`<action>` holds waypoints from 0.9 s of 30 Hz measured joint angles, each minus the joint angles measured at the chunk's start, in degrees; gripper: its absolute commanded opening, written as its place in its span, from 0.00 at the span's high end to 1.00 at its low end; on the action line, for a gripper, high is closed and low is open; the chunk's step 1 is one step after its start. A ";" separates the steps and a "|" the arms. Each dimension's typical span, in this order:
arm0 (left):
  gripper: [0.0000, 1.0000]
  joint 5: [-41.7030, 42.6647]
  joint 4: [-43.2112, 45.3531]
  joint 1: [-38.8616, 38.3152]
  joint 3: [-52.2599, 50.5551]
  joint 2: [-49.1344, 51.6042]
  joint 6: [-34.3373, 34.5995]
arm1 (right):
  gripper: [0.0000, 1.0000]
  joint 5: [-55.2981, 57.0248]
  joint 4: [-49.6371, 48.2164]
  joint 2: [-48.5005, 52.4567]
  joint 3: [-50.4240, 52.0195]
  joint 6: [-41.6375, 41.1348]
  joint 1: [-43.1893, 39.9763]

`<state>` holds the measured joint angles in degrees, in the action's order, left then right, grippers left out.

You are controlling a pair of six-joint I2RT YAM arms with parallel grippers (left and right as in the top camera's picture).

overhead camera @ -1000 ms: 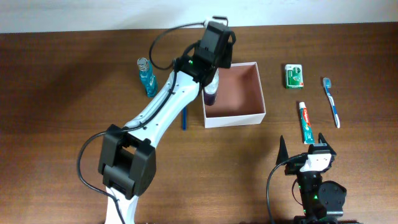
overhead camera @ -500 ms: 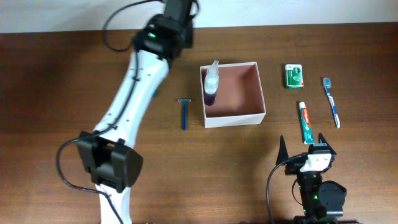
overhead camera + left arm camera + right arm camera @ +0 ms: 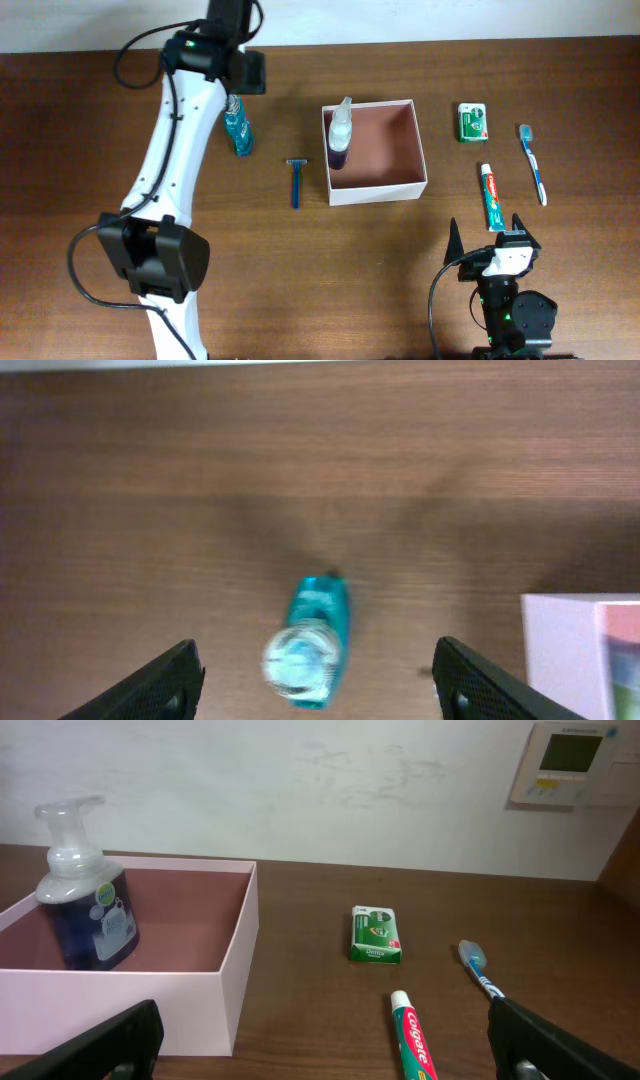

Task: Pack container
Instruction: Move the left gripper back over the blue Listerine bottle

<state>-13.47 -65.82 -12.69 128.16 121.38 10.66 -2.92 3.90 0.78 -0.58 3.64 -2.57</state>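
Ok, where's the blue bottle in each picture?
Overhead: the bottle is upper left, left of the razor.
Left wrist: bottle low in the middle, seen from above.
Right wrist: not in it.
Shared landmark: the box, at the left wrist view's right edge and the right wrist view's left.

I get an evenly lit, sharp overhead feed; the brown wooden desk (image 3: 520,60) darkens a little toward its left end. My left wrist feed is soft, the teal clear-capped bottle (image 3: 310,645) blurred, faint shadows streaking the wood. Right wrist feed is bright and crisp.
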 measured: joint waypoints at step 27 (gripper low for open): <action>0.27 9.18 -2.56 3.39 0.00 5.90 -6.67 | 0.01 -0.02 0.00 0.02 0.00 0.00 0.00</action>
<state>-4.29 -68.38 -9.30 128.16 127.28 3.99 -2.94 3.90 0.80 -0.58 3.64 -2.57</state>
